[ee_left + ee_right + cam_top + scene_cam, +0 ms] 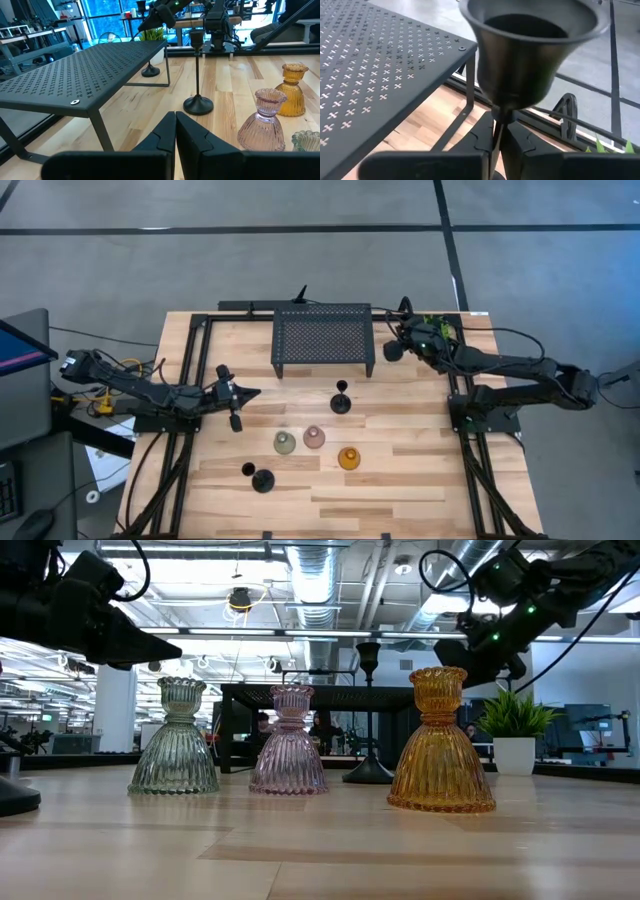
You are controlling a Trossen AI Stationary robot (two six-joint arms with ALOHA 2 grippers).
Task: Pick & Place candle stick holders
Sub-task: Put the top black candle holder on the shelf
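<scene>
While the right gripper (pixel 496 131) hangs near the far right corner of the rack (pixel 323 337), its fingers are clenched on the thin stem of a tall black candle holder (pixel 527 47), just under the flared cup; its base shows near the potted plant, but whether it is lifted or standing is unclear. The step in hand looks like the carrying or setting down of this holder beside the rack, close to the potted plant (pixel 514 730). The next move probably calls for keeping the stem upright, since a thin stem with a wide cup would tip easily, and for bringing the round base flat onto the wooden surface (pixel 420 480) or the rack before letting go. The left gripper (pixel 175 131) waits over the left side of the surface, fingers pressed together on nothing, pointing toward the middle. A second black holder (pixel 341 398) stands upright in front of the rack, and a third, shorter one (pixel 258 477) sits near the front left. Three squat ribbed glass holders stand in a loose row at the centre: the green holder (pixel 175 738), the pink holder (pixel 289 742) and the amber holder (pixel 440 742), each bell-shaped with a small cup on top, all apart from one another.
</scene>
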